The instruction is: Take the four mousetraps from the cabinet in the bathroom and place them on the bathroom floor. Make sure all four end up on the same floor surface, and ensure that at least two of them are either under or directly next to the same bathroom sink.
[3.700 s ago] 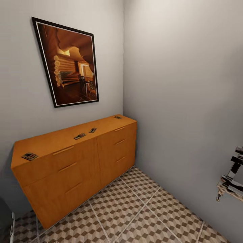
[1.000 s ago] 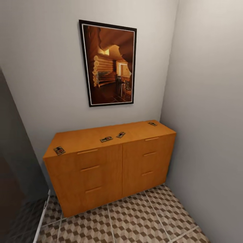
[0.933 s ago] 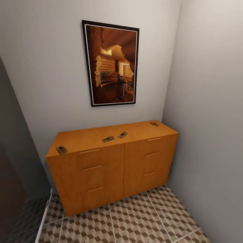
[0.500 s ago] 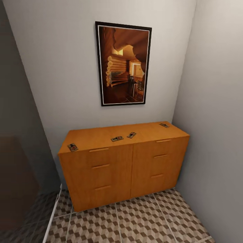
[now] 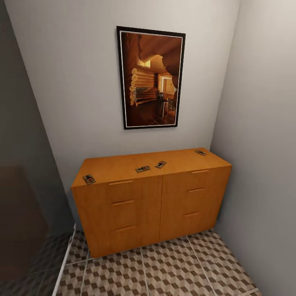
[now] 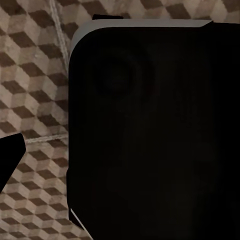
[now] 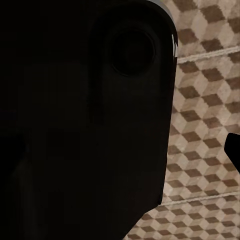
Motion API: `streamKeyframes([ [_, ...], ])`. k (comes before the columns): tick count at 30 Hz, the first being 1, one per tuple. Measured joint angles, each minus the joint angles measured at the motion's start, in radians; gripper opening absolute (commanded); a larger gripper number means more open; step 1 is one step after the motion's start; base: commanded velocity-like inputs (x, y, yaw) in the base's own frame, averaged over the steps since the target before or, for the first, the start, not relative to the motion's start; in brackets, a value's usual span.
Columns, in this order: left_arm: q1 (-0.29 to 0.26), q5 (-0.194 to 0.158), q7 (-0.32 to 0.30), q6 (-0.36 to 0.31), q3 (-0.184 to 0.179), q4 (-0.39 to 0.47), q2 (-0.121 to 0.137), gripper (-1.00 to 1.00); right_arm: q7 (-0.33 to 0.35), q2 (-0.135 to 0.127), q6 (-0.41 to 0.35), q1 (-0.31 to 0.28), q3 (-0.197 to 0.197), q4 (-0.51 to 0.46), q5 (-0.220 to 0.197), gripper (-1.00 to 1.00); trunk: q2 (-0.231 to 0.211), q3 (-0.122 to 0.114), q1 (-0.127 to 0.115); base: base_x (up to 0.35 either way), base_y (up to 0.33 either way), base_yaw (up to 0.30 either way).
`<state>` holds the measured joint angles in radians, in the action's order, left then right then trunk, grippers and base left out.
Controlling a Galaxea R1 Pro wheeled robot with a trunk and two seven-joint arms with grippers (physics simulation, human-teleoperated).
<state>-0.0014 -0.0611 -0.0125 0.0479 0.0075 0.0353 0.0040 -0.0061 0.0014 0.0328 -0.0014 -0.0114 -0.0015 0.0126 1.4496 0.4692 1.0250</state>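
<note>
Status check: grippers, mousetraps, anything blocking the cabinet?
Grippers' state unclear. Four mousetraps lie on the cabinet top. Tiled floor ahead looks unobstructed.

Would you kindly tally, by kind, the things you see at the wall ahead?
Mousetraps: 4, all on the cabinet top
Cabinet: 1
Framed picture: 1
Total: 6
</note>
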Motion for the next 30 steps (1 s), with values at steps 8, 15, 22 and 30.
streamKeyframes([
  [8, 0.000, 0.000, 0.000, -0.001, 0.000, 0.000, 0.000, 1.00, 0.000, 0.000, 0.000, 0.000, 0.000, 0.000, 0.000, 1.00, 0.000, 0.000, 0.000, 0.002, 0.000, 0.002],
  [15, 0.000, 0.000, 0.000, -0.001, 0.000, 0.000, 0.000, 1.00, 0.000, 0.000, 0.000, 0.000, 0.000, 0.000, 0.000, 1.00, 0.000, 0.000, 0.000, 0.063, -0.018, 0.000],
  [22, 0.000, -0.004, -0.001, -0.001, 0.000, 0.000, 0.001, 1.00, 0.001, 0.000, 0.000, 0.000, 0.000, 0.000, 0.000, 1.00, 0.000, 0.000, 0.000, 0.127, -0.102, 0.000],
  [30, 0.000, -0.017, -0.001, -0.001, -0.001, 0.000, 0.002, 1.00, 0.000, 0.000, 0.000, 0.000, 0.000, 0.000, 0.000, 1.00, 0.000, 0.000, 0.000, 0.153, -0.156, 0.000],
])
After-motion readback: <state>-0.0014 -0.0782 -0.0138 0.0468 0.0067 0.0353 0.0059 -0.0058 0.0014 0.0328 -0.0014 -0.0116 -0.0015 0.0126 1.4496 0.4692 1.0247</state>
